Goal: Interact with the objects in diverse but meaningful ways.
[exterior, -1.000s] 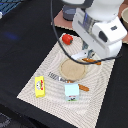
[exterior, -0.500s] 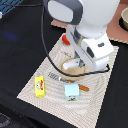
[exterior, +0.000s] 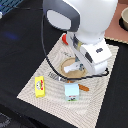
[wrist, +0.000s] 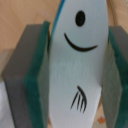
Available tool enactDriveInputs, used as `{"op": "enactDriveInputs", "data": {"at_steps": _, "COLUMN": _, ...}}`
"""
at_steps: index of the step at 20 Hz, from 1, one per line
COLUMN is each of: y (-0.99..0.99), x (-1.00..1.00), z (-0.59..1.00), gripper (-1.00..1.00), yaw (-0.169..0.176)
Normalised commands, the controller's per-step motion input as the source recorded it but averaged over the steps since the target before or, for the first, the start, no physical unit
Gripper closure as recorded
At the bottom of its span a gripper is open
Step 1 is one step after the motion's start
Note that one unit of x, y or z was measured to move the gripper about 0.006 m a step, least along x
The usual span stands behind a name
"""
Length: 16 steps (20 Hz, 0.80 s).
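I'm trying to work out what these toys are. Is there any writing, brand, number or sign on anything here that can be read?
No words or numbers can be read.
Yellow box: a red label, its print too blurred to read.
Carton: green and red print, too small to read.
White fish-shaped toy, between the pads of the gripper: no text, only a drawn black eye, smile and fin lines.
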Motion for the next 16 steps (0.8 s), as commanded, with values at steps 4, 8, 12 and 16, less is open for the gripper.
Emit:
{"op": "enactDriveInputs", "data": {"at_steps": 4, "y": 0.0, "x": -0.39, "z": -0.33, "gripper": 1.0, "yaw": 0.0}}
{"op": "enactDriveInputs", "data": {"at_steps": 8, "y": 0.01, "x": -0.25, "z": 0.05, "gripper": -1.0, "yaw": 0.0}}
{"op": "enactDriveInputs", "data": {"at_steps": 12, "y": 0.23, "x": -0.21, "z": 0.86, "gripper": -1.0, "yaw": 0.001}}
{"op": "enactDriveInputs", "data": {"at_steps": 16, "y": 0.44, "x": -0.23, "z": 0.83, "gripper": -1.0, "yaw": 0.008}}
